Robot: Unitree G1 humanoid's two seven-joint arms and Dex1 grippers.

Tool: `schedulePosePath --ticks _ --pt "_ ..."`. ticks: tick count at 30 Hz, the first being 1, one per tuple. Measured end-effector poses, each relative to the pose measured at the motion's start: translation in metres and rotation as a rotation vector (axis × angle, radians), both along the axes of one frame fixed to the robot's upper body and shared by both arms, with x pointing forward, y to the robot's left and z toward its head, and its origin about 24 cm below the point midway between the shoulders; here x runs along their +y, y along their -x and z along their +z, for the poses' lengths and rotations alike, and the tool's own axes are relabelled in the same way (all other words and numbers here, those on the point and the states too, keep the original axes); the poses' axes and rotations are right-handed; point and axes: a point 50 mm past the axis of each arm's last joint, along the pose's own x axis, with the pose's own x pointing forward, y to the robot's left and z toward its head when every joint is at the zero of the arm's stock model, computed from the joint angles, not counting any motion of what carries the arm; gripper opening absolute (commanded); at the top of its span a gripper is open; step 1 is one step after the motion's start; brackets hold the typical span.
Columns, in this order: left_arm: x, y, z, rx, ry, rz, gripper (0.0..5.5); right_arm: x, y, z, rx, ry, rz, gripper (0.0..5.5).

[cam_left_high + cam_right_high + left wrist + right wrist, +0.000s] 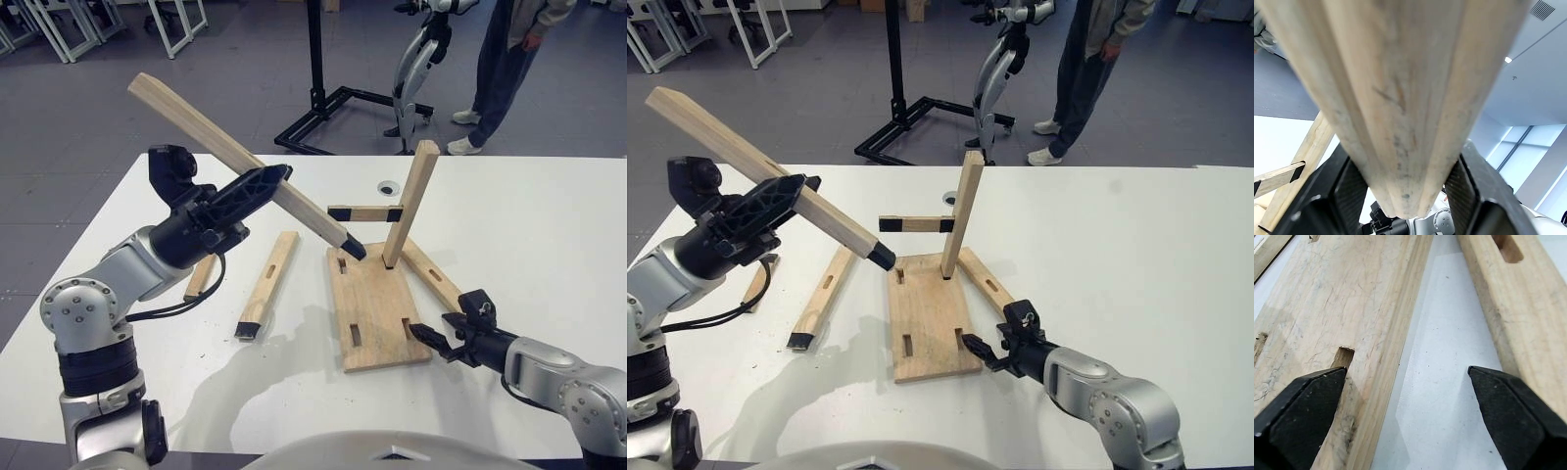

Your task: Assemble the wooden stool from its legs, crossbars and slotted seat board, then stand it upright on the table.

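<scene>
Head cameras: I look forward and down over the white table (549, 206). Both eyes share the seat board (377, 304), just right of centre in the left eye and just left of centre in the right. Left wrist: I sit hard against the leg (1400, 98), facing ceilingward. Right wrist: I skim the board's edge, facing the tabletop.

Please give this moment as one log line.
left tool: shut on leg, tip near seat board slot | right tool: open at board edge | second leg: upright
</scene>
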Motion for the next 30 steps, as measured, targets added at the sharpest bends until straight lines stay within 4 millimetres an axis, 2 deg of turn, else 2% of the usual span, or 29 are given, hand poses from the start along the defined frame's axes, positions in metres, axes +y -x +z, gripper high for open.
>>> schedulePosePath --ticks 9,13,17,20,23,27,30 --pt "0.0 -0.001 0.001 -0.006 0.003 0.005 2.04 0.017 -0.009 -0.003 -0.089 0.138 0.108 4.58" --pt "0.008 0.001 0.004 -0.036 -0.078 0.0 2.04 0.012 -0.01 -0.004 -0.106 0.146 0.186 4.58" --pt "0.02 0.01 -0.015 -0.04 -0.34 -0.008 2.04 0.003 -0.015 -0.004 -0.102 0.155 0.233 4.58" --pt "0.026 0.01 -0.039 -0.026 -0.493 -0.003 2.04 0.0 -0.017 -0.005 -0.102 0.16 0.239 4.58" --pt "0.024 0.004 -0.052 -0.09 -0.466 0.031 2.04 0.0 -0.017 -0.004 -0.104 0.161 0.252 4.58" --pt "0.023 -0.011 -0.069 -0.129 -0.339 0.133 2.04 0.0 -0.02 -0.003 -0.103 0.166 0.274 4.58" --pt "0.019 -0.02 -0.08 -0.153 -0.383 0.129 2.04 0.0 -0.021 -0.003 -0.104 0.17 0.282 4.58"
